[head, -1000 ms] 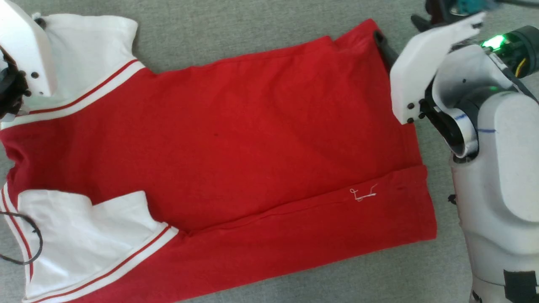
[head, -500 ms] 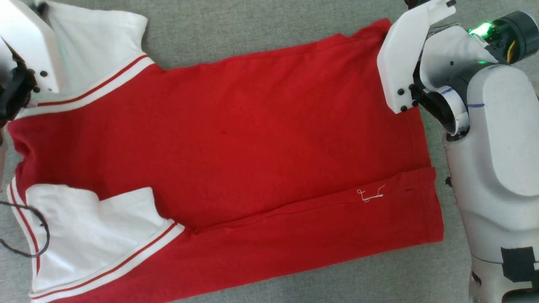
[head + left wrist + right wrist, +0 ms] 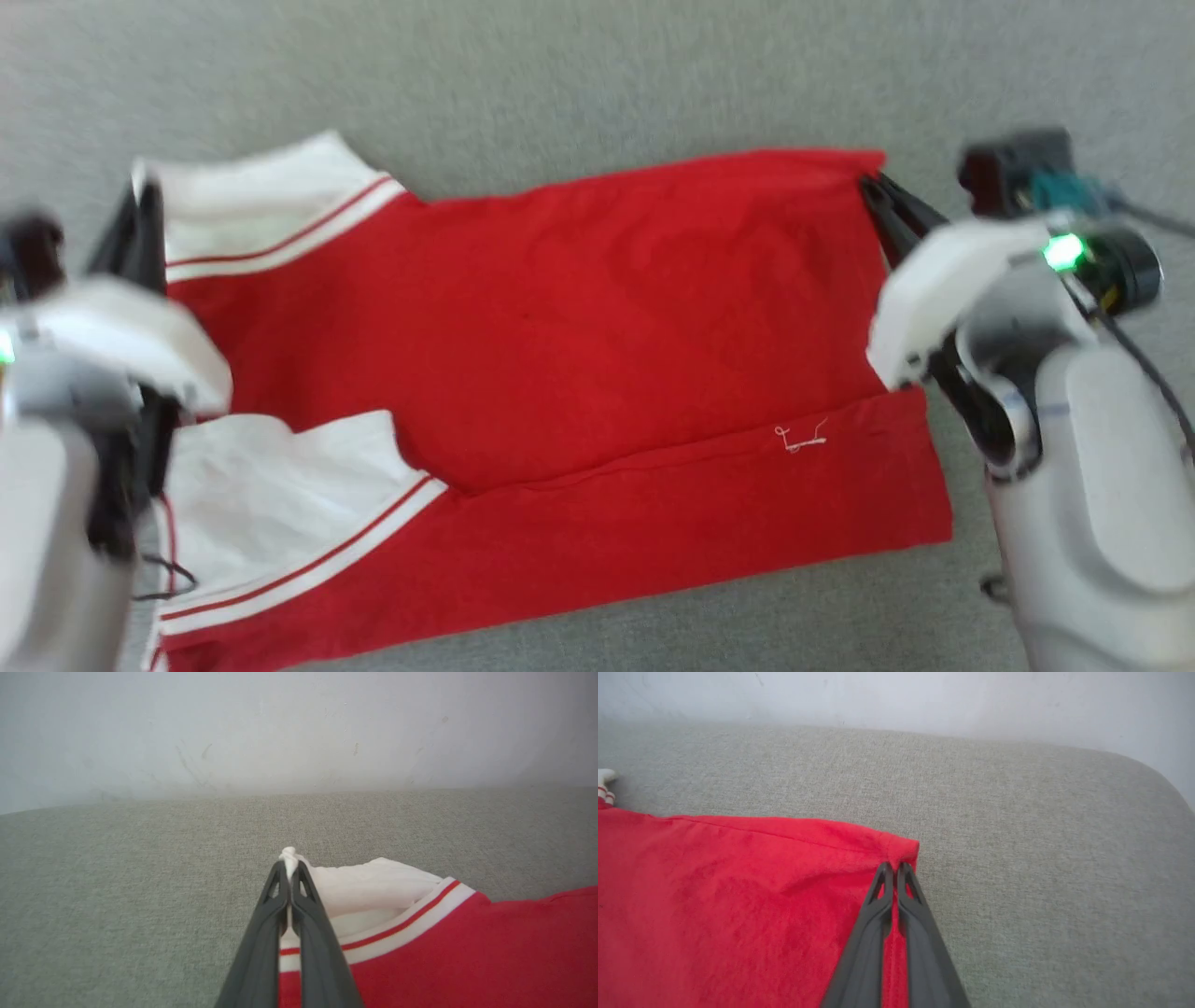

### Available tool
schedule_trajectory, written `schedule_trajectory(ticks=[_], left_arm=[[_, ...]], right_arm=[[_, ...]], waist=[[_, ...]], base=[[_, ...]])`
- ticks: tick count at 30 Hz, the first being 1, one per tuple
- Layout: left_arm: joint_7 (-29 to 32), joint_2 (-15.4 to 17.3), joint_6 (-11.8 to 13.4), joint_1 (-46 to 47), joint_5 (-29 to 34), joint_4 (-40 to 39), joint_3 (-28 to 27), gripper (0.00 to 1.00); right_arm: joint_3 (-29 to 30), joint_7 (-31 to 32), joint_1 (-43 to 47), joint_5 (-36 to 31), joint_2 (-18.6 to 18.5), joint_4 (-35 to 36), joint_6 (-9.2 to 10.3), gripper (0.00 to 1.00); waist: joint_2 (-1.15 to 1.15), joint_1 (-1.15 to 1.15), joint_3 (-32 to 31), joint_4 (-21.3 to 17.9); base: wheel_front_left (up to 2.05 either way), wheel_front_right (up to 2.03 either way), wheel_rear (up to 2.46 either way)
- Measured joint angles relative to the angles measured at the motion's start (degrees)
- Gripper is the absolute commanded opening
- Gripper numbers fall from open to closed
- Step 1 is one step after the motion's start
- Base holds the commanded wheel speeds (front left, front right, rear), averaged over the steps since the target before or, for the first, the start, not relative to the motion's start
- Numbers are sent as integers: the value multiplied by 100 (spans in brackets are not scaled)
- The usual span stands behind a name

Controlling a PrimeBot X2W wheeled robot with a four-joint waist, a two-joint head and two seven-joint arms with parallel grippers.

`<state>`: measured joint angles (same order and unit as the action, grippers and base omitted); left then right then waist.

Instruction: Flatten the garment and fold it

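The garment (image 3: 597,336) is a red T-shirt with white, red-striped sleeves, lying spread on a grey fabric surface with its near long edge folded over. My left gripper (image 3: 140,210) is at the far left, shut on the tip of the far white sleeve (image 3: 369,886); in the left wrist view a nub of white cloth pokes out between the pinched fingertips (image 3: 280,877). At the far right corner of the red hem (image 3: 903,849), my right gripper (image 3: 878,187) is shut on the cloth, its fingertips (image 3: 885,872) pressed together.
The grey fabric surface (image 3: 560,84) extends beyond the shirt to a pale wall (image 3: 299,728). Its rounded edge (image 3: 1169,786) curves off at the right. A thin dark cable (image 3: 163,583) lies by the near sleeve. A loose white thread (image 3: 801,439) sits on the folded strip.
The right gripper has closed on the far hem corner. The head camera has shifted, so the shirt's far edge sits lower in the picture and both grippers' fingers now show.
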<state>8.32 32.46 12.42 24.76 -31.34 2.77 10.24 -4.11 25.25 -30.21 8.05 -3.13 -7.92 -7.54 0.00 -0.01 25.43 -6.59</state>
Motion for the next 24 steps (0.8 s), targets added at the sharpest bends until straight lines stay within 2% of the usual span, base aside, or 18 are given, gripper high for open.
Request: schedule_trajectory(ticks=[5, 11, 16, 24], left_arm=[[-198, -171, 201, -1144, -247, -523, -176, 0], [-214, -397, 349, -2102, -571, -896, -241, 0], [-93, -561, 368, -2780, -835, -916, -126, 0], [-101, -839, 214, -3237, -1069, -781, 113, 0]], right_arm=[[186, -592, 693, 200, 7, 48, 0, 0], [504, -651, 1412, 333, 9, 27, 0, 0], [646, -316, 1895, 297, 8, -19, 0, 0], [775, 414, 2304, -23, 10, 5, 0, 0]], waist=[[0, -1, -513, 96], [0, -1, -1074, 250], [0, -1, -1420, 411], [0, 0, -1607, 683]], base=[[0, 0, 0], [0, 0, 0], [0, 0, 0], [0, 0, 0]])
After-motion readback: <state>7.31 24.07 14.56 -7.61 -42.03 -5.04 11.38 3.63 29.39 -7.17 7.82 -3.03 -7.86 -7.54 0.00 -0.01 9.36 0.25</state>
